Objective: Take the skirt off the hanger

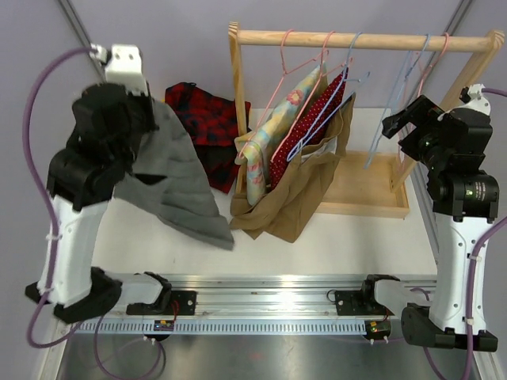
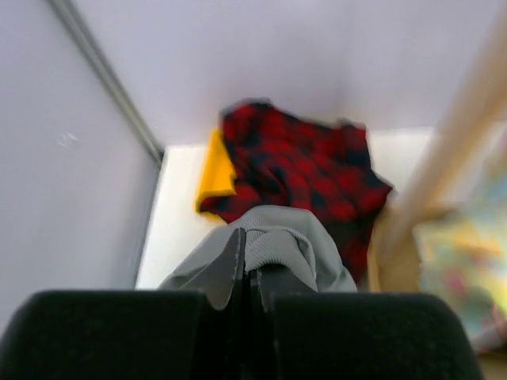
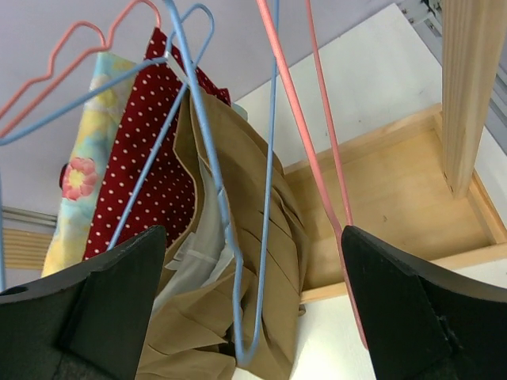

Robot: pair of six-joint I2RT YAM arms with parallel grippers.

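left pincer pinching the grey skirt, right pincer spread by the bare hangers

left pincer [image 2: 247, 261] is pressed together on a fold of the grey skirt [image 1: 170, 178], held high over the left of the counter [image 1: 333, 245]; the skirt hangs free from it, clear of any hanger, its hem trailing down toward the near middle; right pincer [image 3: 252, 237] stands spread wide with nothing in it, at the right end of the wooden rack [image 1: 364, 38], just beside a bare blue hanger [image 1: 400, 103] and a bare pink hanger [image 1: 432, 63]; left of these on the rail hang a tan skirt [image 1: 301, 198], a red dotted garment [image 1: 313, 119] and a floral garment [image 1: 273, 131]; a red plaid garment [image 1: 207, 119] and a yellow cloth [image 2: 215, 170] lie on the far left of the counter.
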